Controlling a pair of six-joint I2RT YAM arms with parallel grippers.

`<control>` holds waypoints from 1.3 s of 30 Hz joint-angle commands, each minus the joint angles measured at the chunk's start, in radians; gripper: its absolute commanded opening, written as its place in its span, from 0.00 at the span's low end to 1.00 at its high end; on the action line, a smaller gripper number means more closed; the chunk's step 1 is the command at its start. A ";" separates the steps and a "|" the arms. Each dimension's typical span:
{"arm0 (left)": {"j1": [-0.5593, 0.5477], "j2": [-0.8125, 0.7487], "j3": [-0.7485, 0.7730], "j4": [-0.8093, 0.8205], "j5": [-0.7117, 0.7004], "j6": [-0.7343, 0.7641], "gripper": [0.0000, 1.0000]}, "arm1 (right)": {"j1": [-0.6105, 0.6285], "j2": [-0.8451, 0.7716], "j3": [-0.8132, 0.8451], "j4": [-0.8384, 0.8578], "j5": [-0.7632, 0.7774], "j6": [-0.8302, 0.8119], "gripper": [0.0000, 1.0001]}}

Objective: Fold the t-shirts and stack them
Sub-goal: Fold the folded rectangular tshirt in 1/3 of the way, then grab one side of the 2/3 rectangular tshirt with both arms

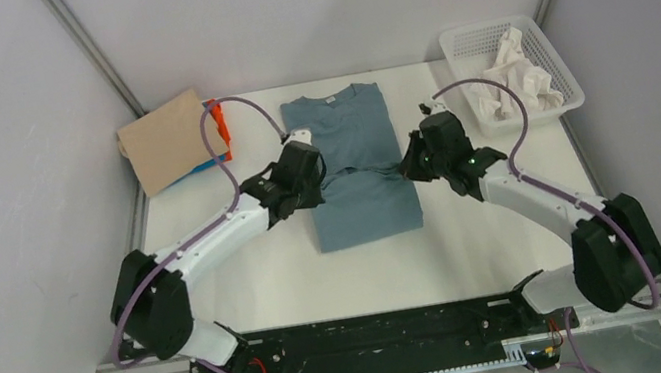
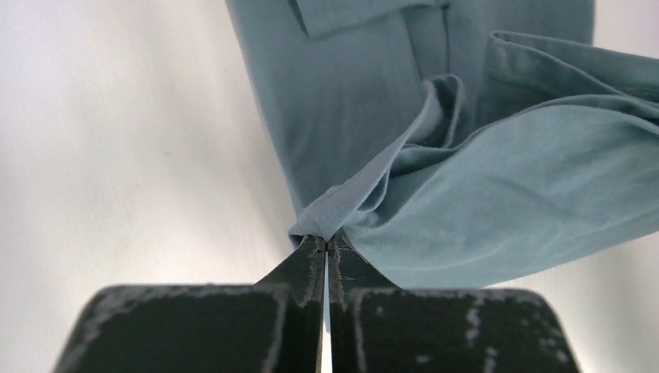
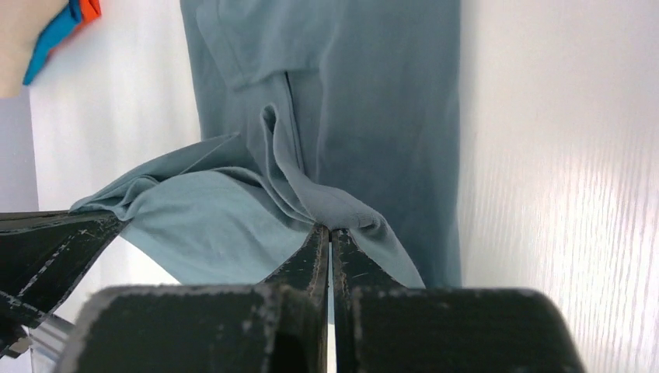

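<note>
Pinching the soft slate-blue t-shirt [image 1: 347, 143], left gripper [image 2: 326, 242] and right gripper [image 3: 330, 231] (jaws pressed together) hold rumpled folds.

Arms inward, left claw [image 2: 325, 242], right claw [image 3: 330, 231] (both clamped)

Lighting — bright, even, diffuse, from overhead; only faint soft shadows on the white table [image 1: 271, 278]. Top view: sharp, slightly washed out at the table's middle. Left wrist view: left gripper [image 2: 325, 242] dark and blurred near the lens; t-shirt [image 2: 350, 116] softly focused; table blown to white. Right wrist view: streaked glare on table at right.
</note>
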 commanded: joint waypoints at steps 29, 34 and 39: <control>0.253 0.229 0.237 0.041 0.212 0.131 0.99 | -0.173 0.413 0.353 0.033 -0.117 -0.116 0.99; 0.208 0.041 0.023 0.066 0.217 0.033 1.00 | -0.126 0.242 0.139 -0.029 -0.084 -0.080 0.99; 0.121 -0.096 -0.216 0.128 0.192 -0.095 1.00 | -0.090 0.067 -0.098 0.029 -0.080 -0.005 0.99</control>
